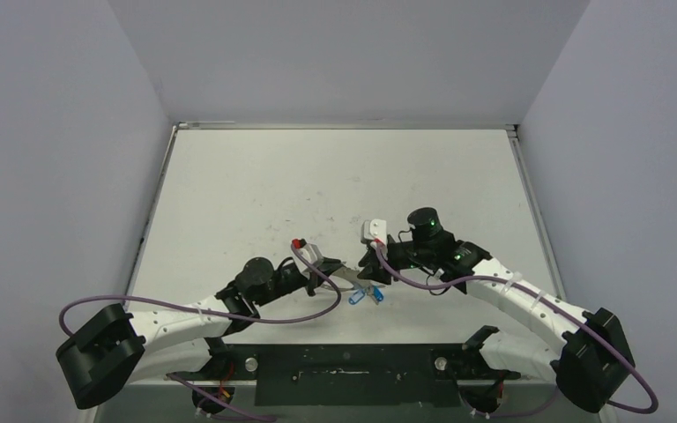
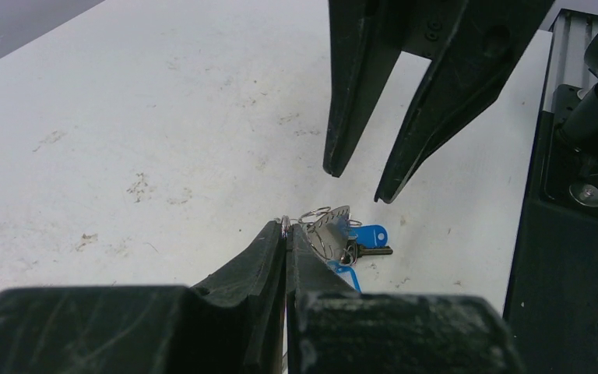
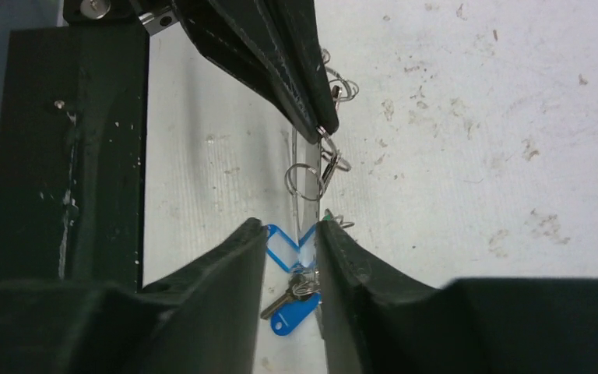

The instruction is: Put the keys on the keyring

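**Inspector:** What was the state of the left fingers point(image 2: 269, 253)?

**Assessor:** They were closed tight on the thin silvery wire keyring point(image 2: 286, 224). The wire was pinched at their very tips, well above the white desk point(image 1: 317, 185).

**Inspector:** And the right fingers point(image 3: 233, 269)?

**Assessor:** They were parted with nothing between them, and they pointed mostly sideways opposite the left pair.

**Inspector:** Where were the small metal keys with blue plastic tags point(image 3: 294, 310)?

**Assessor:** They were close to the desk's near edge, about midway along it. Whether they rested on the surface or hung above it could not be told. A bunch of small silvery split rings point(image 3: 305, 178) was between them and the left tips. Whether any key was already on the wire could not be told.

**Inspector:** Which relation governs the next move?

**Assessor:** In the right wrist view the keys were directly below the gap between the right fingers. One key's shaft slanted across that gap rather than along it. The keys were just beyond the left tips, on the side towards the right arm. In my judgement the right arm was the one placed to grasp a key, while the left arm only held the wire steady.
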